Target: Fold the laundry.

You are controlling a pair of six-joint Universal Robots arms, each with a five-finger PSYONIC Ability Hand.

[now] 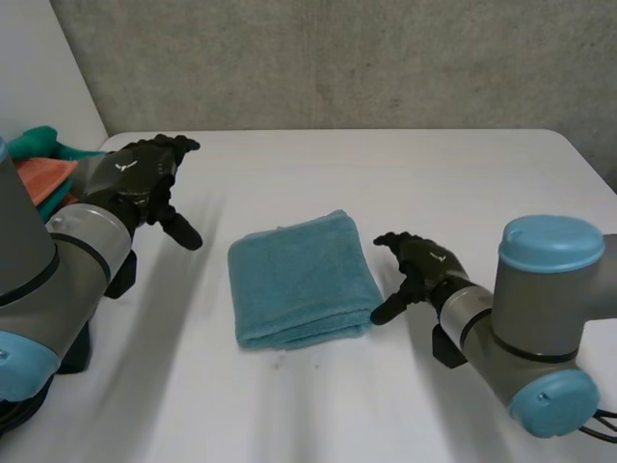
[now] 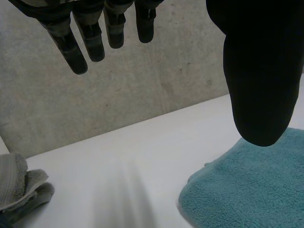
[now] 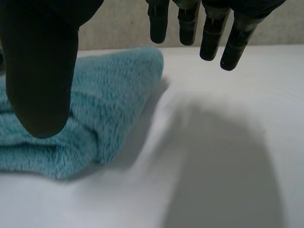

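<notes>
A folded teal towel [image 1: 301,280] lies flat in the middle of the white table [image 1: 386,183]. My left hand [image 1: 145,178] hovers to the towel's left, apart from it, open and holding nothing; in the left wrist view its fingers [image 2: 90,40] are straight and its thumb [image 2: 259,80] hangs over the towel's edge [image 2: 251,190]. My right hand [image 1: 416,265] is open just right of the towel, its thumb near the towel's right front corner. Seen from the right wrist, the straight fingers [image 3: 209,33] are empty and the thumb [image 3: 40,76] sits beside the towel [image 3: 99,99].
A pile of other laundry, teal and orange cloths [image 1: 43,169], lies at the table's far left edge. A grey cloth [image 2: 19,183] from that pile appears in the left wrist view. A concrete wall [image 1: 337,58] stands behind the table.
</notes>
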